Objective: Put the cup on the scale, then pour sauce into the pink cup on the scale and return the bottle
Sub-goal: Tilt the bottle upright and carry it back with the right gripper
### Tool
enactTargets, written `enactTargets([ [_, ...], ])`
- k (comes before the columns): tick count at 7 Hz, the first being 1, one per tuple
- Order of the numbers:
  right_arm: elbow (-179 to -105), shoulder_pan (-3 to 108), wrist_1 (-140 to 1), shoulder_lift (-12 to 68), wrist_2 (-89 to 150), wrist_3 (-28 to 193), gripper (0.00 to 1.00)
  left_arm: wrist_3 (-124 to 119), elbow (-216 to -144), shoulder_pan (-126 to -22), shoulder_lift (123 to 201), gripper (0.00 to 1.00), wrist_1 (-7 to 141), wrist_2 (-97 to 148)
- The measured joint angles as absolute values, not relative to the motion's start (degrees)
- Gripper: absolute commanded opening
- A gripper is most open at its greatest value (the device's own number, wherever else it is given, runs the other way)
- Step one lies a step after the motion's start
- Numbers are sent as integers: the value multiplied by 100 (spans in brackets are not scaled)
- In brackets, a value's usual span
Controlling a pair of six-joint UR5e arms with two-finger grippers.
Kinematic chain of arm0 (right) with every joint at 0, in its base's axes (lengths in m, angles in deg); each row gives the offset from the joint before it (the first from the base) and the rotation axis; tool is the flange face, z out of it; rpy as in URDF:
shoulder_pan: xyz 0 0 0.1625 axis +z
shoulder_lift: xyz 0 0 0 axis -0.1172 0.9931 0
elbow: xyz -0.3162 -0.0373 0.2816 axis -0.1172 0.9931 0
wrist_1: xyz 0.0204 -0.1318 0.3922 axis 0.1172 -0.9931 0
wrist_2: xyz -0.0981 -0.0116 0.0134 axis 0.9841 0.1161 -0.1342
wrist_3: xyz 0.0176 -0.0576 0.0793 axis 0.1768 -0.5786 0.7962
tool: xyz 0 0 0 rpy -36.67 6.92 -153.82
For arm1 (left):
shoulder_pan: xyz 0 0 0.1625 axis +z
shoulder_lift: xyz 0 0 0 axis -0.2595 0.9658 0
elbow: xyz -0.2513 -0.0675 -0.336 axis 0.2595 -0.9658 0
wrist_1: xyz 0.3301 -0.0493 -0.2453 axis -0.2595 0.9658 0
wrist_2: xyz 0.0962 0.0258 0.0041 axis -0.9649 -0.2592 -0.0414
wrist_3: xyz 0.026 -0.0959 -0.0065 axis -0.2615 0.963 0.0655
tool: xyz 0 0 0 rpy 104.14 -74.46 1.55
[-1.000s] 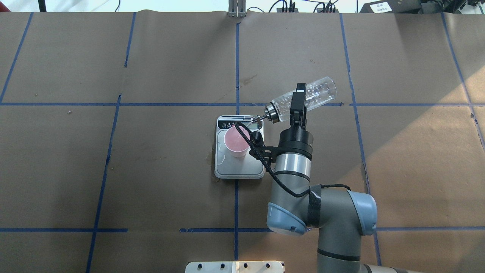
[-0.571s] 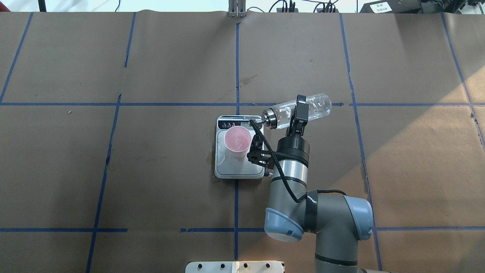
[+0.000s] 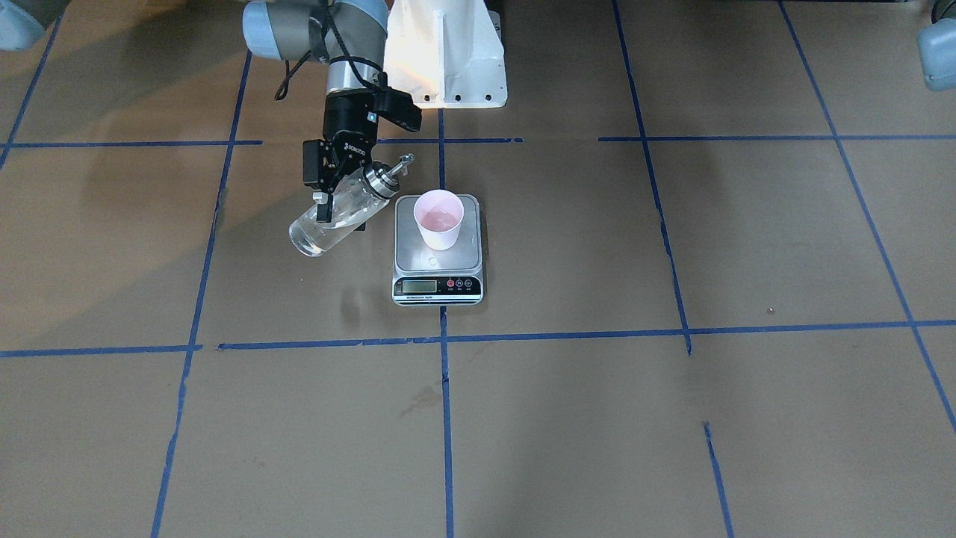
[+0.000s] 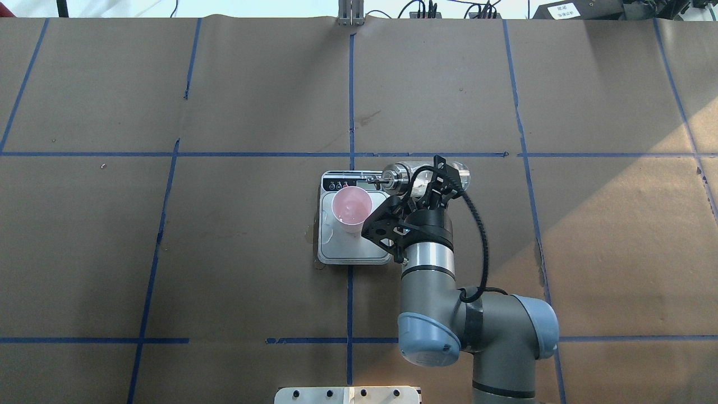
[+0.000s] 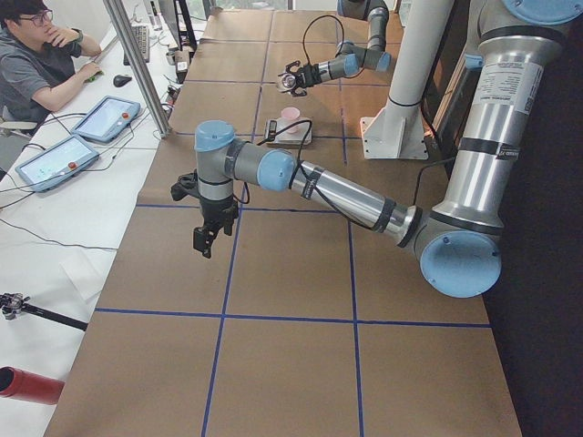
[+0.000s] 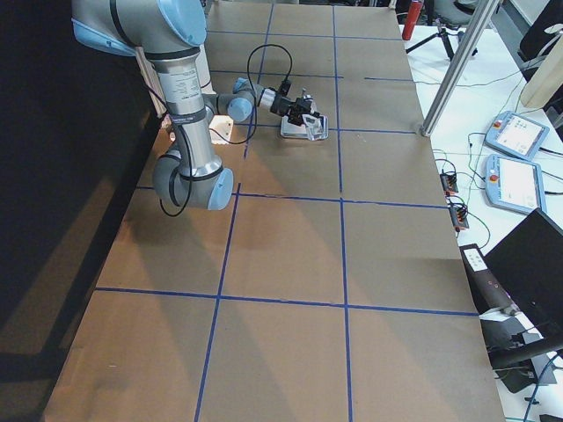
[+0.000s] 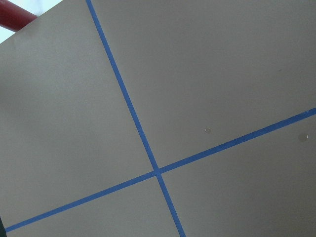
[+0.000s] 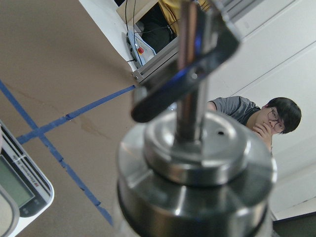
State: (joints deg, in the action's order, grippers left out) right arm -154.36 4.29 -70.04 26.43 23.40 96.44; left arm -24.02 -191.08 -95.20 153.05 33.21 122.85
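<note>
The pink cup (image 4: 351, 209) stands on the scale (image 4: 359, 251), with a little clear liquid in it (image 3: 438, 220). My right gripper (image 4: 437, 178) is shut on the glass bottle (image 3: 334, 220) just to the right of the scale. The bottle is tilted with its silver cap (image 4: 392, 178) higher than its base, and the spout points toward the cup from beside it. The cap and spout fill the right wrist view (image 8: 197, 163). Clear sauce lies in the bottle's low end. My left gripper (image 5: 208, 238) hangs over bare table far to the left; it is open.
The white robot base mount (image 3: 448, 52) stands on the near side of the scale. Blue tape lines (image 4: 350, 101) grid the brown paper table. An operator (image 5: 36, 55) sits at a side desk with tablets (image 5: 105, 116). A red cylinder (image 5: 27, 387) lies off the table's left end.
The right arm has tipped the bottle back from its pouring tilt, base down and cap up, and drawn it toward the robot. The cup and scale have not moved.
</note>
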Motion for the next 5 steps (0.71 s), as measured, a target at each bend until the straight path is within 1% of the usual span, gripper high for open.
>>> enactTargets([
  [2, -15571, 606, -5252, 3527, 1876, 10120, 0, -2376, -19132, -9526, 15328, 100, 3319, 12287],
  [3, -15593, 802, -4622, 3841, 1523, 10515, 0, -2368, -19150, -9528, 15335, 100, 3319, 12291],
  [5, -15602, 1177, -3402, 4593, 636, 11917, 0, -2363, -19171, -9528, 15378, 100, 3319, 12292],
])
